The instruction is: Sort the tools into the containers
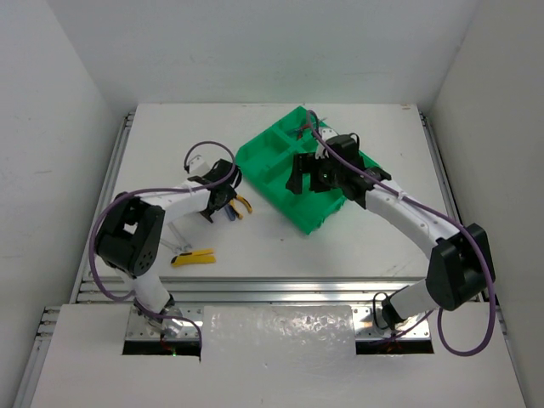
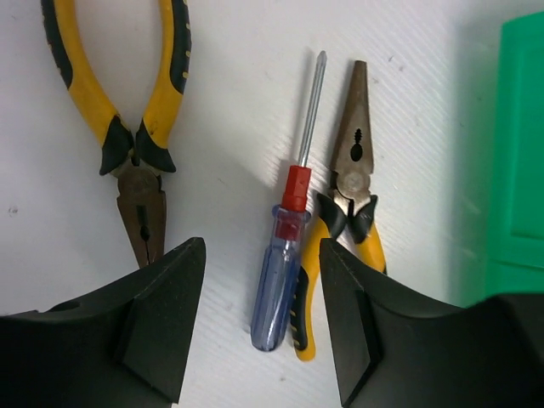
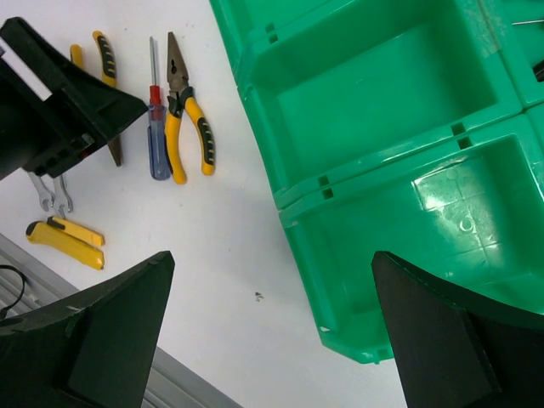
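My left gripper (image 2: 259, 327) is open, low over the white table, its fingers either side of a blue-handled screwdriver (image 2: 285, 255) with a red collar. Yellow-handled needle-nose pliers (image 2: 353, 183) lie touching the screwdriver's right side. A second pair of yellow pliers (image 2: 127, 102) lies to the left. The green tray (image 1: 274, 161) stands at the back centre. My right gripper (image 1: 308, 183) is open and empty above the tray's near corner (image 3: 340, 280). From the right wrist view I see two small wrenches (image 3: 47, 191) and two yellow utility knives (image 3: 66, 240) on the table.
The knives lie near the table's front left, by a metal rail (image 1: 255, 291). The two tray compartments (image 3: 382, 93) under my right wrist hold nothing. A thin metal item shows in a farther compartment (image 3: 529, 21). White walls enclose the table.
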